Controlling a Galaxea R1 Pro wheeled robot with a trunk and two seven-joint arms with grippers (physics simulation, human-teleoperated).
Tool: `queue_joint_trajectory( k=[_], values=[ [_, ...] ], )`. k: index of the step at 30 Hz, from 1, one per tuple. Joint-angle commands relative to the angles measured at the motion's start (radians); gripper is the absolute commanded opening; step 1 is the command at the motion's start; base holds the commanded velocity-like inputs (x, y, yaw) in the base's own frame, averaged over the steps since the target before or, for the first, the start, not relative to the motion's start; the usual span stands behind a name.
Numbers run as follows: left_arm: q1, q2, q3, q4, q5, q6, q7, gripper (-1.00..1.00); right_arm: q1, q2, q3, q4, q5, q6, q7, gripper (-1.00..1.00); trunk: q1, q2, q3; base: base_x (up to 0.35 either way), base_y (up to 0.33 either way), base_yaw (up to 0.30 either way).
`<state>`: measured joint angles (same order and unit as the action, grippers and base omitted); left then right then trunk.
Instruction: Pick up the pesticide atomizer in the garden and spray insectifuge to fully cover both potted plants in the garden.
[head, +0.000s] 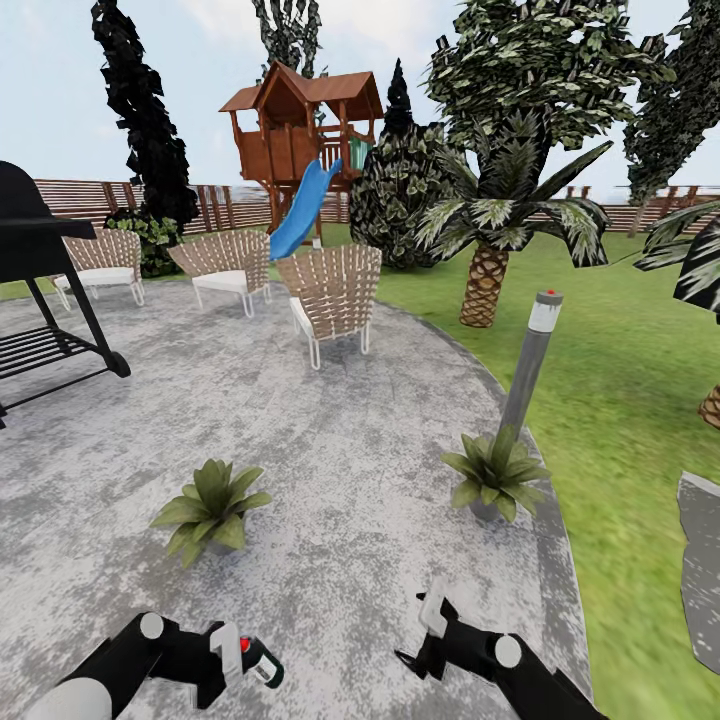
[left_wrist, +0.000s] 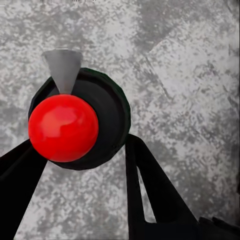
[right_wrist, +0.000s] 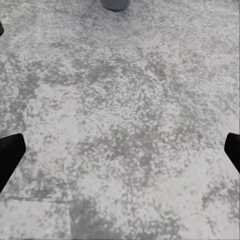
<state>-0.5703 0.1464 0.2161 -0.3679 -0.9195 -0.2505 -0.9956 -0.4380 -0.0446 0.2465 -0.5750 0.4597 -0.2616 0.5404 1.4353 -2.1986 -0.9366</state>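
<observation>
The pesticide atomizer (head: 260, 661), a dark bottle with a red top, sits in my left gripper (head: 238, 660), low over the paved patio (head: 330, 420). In the left wrist view the atomizer (left_wrist: 75, 125) appears from above, its grey nozzle pointing away, and my gripper (left_wrist: 80, 150) is shut on it, black fingers (left_wrist: 150, 185) on both sides. One potted plant (head: 210, 508) stands just ahead of the left gripper. The other potted plant (head: 495, 478) stands ahead of my right gripper (head: 418, 635), which is open. The right wrist view shows the gripper (right_wrist: 120, 155) holding nothing over the paving, with that plant's grey pot (right_wrist: 115, 4) at the frame edge.
A grey bollard lamp (head: 528, 370) rises right behind the right-hand plant at the patio's edge. A black grill (head: 40, 270) stands at the left, wicker chairs (head: 335, 295) farther back. Lawn (head: 620, 400) and a palm (head: 485, 280) lie to the right, with a grey slab (head: 700, 560) nearby.
</observation>
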Motion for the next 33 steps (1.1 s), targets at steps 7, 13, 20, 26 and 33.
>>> queue_joint_trajectory(
  k=[7,13,20,26,33],
  values=[
    [-0.014,-0.022,0.026,-0.027,-0.032,-0.02,-0.012,-1.0,-0.001,0.029,0.007,-0.026,0.005,0.006,0.026,1.0,0.0,0.0,-0.001,0.0,0.0,0.0],
    [-0.023,-0.031,-0.003,-0.051,-0.041,-0.025,-0.011,-1.0,-0.001,0.063,0.006,-0.019,0.01,0.006,0.025,1.0,0.0,0.0,-0.001,0.0,0.0,0.0],
    [-0.027,-0.05,-0.042,-0.061,-0.045,-0.017,-0.009,-1.0,-0.002,0.102,0.006,-0.023,0.011,0.009,0.042,1.0,0.0,0.0,-0.001,0.0,0.0,0.0],
    [-0.046,-0.066,-0.076,-0.06,-0.074,-0.011,-0.009,-1.0,-0.006,0.117,0.005,-0.027,0.011,0.013,0.075,-1.0,0.0,0.0,-0.001,0.0,0.0,0.0],
    [-0.051,-0.098,-0.115,-0.061,-0.113,-0.01,-0.01,-1.0,-0.008,0.118,0.005,-0.028,0.011,0.014,0.115,-1.0,0.0,0.0,-0.001,0.0,0.0,0.0]
  ],
)
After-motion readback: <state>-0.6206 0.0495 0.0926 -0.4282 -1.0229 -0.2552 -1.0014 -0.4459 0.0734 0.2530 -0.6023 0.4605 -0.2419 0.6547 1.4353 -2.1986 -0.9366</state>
